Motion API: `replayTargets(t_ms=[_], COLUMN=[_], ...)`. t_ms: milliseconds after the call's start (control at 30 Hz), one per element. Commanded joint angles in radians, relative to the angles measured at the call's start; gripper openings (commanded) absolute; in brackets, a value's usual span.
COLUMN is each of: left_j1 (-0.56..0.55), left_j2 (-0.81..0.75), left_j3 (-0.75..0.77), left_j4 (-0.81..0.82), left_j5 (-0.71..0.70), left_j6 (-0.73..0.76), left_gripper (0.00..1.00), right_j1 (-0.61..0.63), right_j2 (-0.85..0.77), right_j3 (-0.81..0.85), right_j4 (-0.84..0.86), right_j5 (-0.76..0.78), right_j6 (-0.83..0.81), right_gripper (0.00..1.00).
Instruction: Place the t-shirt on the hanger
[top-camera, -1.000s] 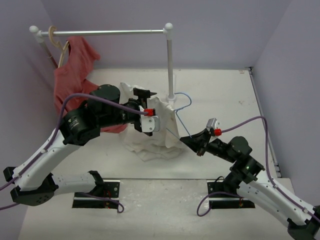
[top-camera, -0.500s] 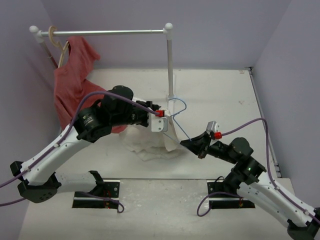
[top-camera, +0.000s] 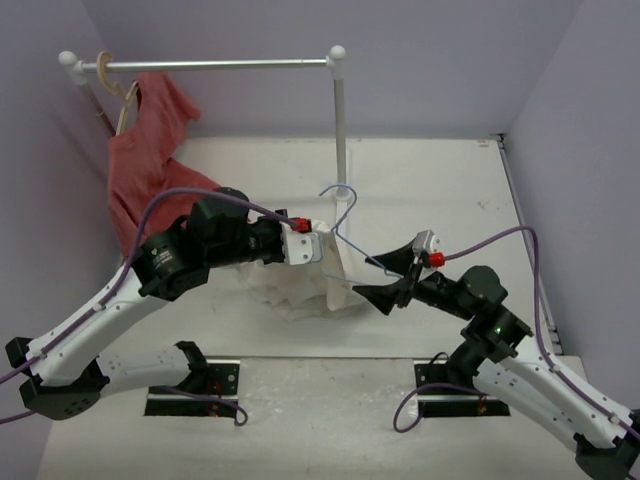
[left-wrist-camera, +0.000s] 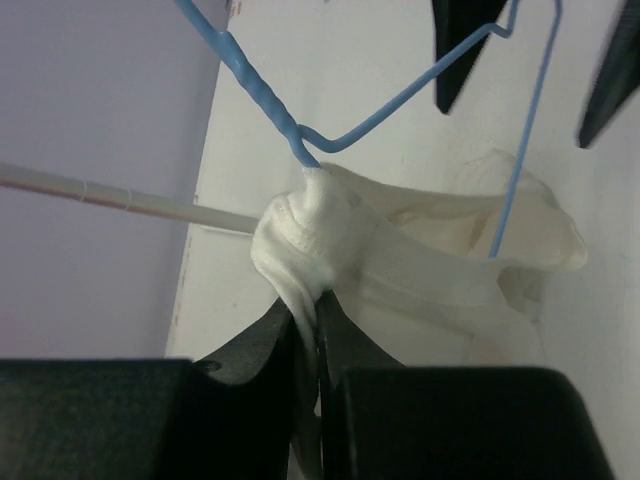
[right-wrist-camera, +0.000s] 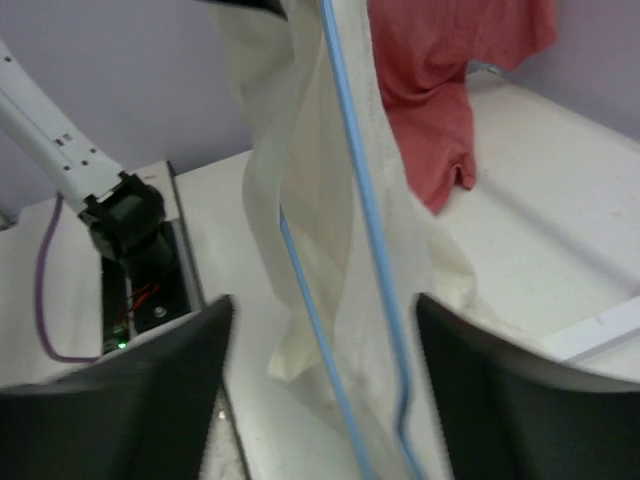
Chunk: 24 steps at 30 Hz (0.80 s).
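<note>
The hanger (left-wrist-camera: 262, 90) is thin light-blue wire with a twisted neck. In the overhead view it sits tilted at the centre of the frame, its hook up beside the rack's upright post (top-camera: 341, 130). One wire slopes down to the right towards the right gripper (right-wrist-camera: 322, 320). The cream t-shirt (top-camera: 310, 285) hangs bunched just left of it, its lower folds on the white desk (top-camera: 440, 190). In the left wrist view the neck rises out of a gathered knot of the cloth. The left gripper (left-wrist-camera: 308, 318) has its jaws clenched on that knot. The right gripper's jaws stand released and wide, with the blue wire and sheer cloth between them, touching neither. A red t-shirt (top-camera: 150, 150) hangs at upper left.
</note>
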Motion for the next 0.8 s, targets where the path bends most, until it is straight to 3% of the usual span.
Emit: replayTargets(t_ms=[0, 167, 233, 333, 433, 600, 767], left_j1=[-0.003, -0.003, -0.003, -0.003, -0.003, -0.003, -0.003], left_j2=[-0.039, -0.103, -0.122, -0.130, -0.135, -0.122, -0.135], left_j3=[-0.112, -0.209, -0.213, -0.194, -0.164, -0.131, -0.127], left_j4=[0.205, 0.231, 0.229, 0.207, 0.199, 0.211, 0.228], left_j5=[-0.415, -0.479, -0.492, -0.530, -0.465, -0.351, -0.269], left_j6=[-0.276, -0.339, -0.340, -0.348, -0.363, -0.388, -0.384], left_gripper=[0.00, 0.00, 0.00, 0.00, 0.00, 0.00, 0.00], right_j1=[0.004, 0.004, 0.004, 0.004, 0.027, 0.200, 0.254], right_j2=[0.013, -0.020, -0.064, -0.112, 0.029, 0.324, 0.506], right_j3=[0.095, 0.237, 0.235, 0.172, 0.131, 0.224, 0.344], right_j4=[-0.090, -0.439, -0.516, -0.467, -0.340, -0.245, -0.262], right_j5=[0.325, 0.658, 0.680, 0.537, 0.290, 0.475, 0.641], right_j6=[0.043, 0.294, 0.419, 0.489, 0.556, 0.577, 0.606], right_gripper=[0.99, 0.99, 0.98, 0.86, 0.65, 0.61, 0.60])
